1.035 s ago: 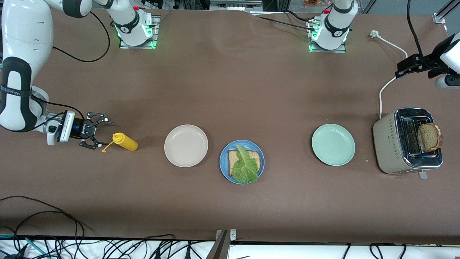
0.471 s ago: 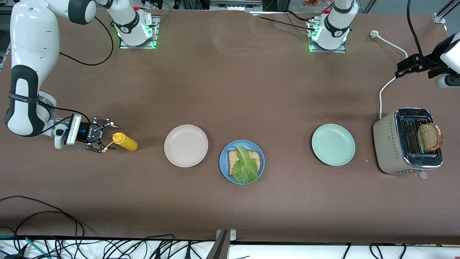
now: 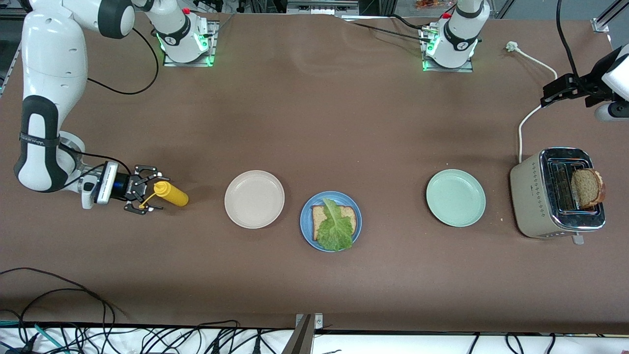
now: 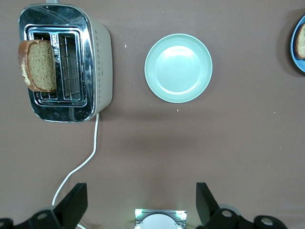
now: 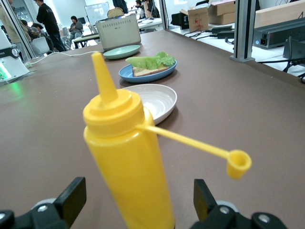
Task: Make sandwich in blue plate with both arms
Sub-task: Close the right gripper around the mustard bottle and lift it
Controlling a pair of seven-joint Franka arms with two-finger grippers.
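The right gripper (image 3: pixel 150 192) sits low at the right arm's end of the table, fingers apart around the nozzle end of a yellow squeeze bottle (image 3: pixel 170 193) standing beside the beige plate (image 3: pixel 254 198). The blue plate (image 3: pixel 330 221) holds one bread slice (image 3: pixel 320 217) under lettuce (image 3: pixel 336 228), bare table around it. The right wrist view shows the bottle's cap (image 5: pixel 238 164) open on its strap. The left gripper (image 4: pixel 138 210) waits spread, high over the table near the toaster (image 3: pixel 557 192), which holds the second slice (image 3: pixel 587 187).

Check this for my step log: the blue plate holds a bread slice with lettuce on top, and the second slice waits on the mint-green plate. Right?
Not quite. The front view shows the mint-green plate bare; the second slice stands in the toaster. The blue plate does hold bread under lettuce.
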